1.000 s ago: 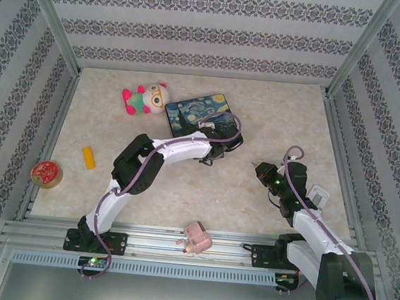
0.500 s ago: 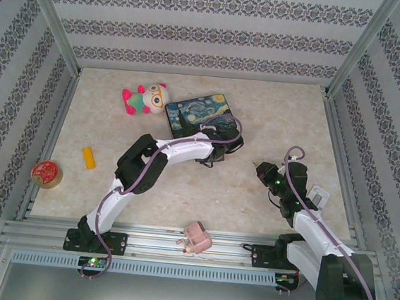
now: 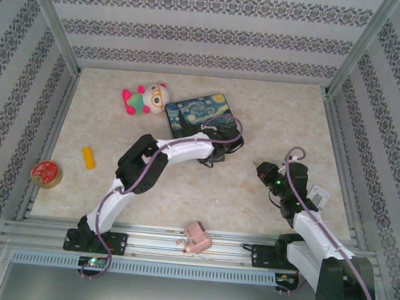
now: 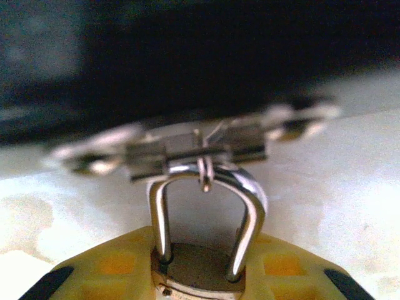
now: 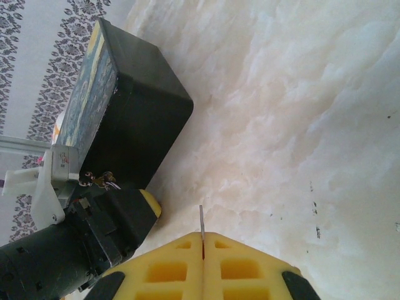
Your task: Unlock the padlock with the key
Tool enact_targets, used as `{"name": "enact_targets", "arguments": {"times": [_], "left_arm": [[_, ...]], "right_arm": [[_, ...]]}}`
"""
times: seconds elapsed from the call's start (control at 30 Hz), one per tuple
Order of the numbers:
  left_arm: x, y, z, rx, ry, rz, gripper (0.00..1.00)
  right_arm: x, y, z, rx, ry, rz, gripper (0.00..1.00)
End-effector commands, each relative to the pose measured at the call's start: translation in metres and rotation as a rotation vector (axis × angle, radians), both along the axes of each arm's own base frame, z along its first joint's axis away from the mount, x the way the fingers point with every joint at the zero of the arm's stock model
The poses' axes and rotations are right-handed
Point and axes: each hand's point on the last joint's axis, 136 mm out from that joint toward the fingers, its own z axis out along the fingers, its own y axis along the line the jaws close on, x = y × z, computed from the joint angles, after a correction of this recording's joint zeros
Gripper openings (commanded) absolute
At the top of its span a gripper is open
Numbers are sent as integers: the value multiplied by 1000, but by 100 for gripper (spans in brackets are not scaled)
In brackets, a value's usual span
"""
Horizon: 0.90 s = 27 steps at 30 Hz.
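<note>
The left fingers [image 4: 106, 265] are clenched on the padlock [image 4: 197, 275]. Its brass body is wedged between them and its silver shackle [image 4: 209, 187] stands clear, both legs entering the body. The shackle hangs through a small ring [image 4: 204, 174] on the tin box's latch. This grip sits near the middle of the bench [image 3: 182, 191], just beside the near edge of the painted tin box [image 3: 196, 114]. The right fingers [image 5: 169, 272] pinch the key [image 5: 201, 226], whose thin blade pokes out between them. The key is apart from the padlock, on the side of the bench's right edge.
</note>
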Motion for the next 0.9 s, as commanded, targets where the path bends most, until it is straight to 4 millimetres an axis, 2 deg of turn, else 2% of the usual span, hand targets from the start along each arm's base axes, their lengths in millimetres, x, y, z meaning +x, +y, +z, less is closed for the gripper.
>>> {"name": "enact_targets", "arguments": {"times": [0.0, 0.17, 0.37, 0.47, 0.63, 0.87], "left_arm": [[1, -12, 3, -63, 24, -46, 16], [-3, -36, 18, -223, 39, -66, 16], [-14, -67, 27, -485, 77, -12, 16], [-18, -80, 32, -603, 88, 18, 11], [-22, -82, 38, -681, 100, 73, 11], [-24, -85, 34, -804, 140, 159, 11]], "right_arm": [[-2, -4, 0, -13, -19, -7, 0], [-8, 2, 9, -44, -104, 60, 0], [-18, 4, 8, -65, -165, 84, 0], [-20, 8, 8, -48, -190, 104, 0], [-22, 16, 10, -46, -226, 131, 0], [-22, 25, 7, -98, -260, 124, 0]]}}
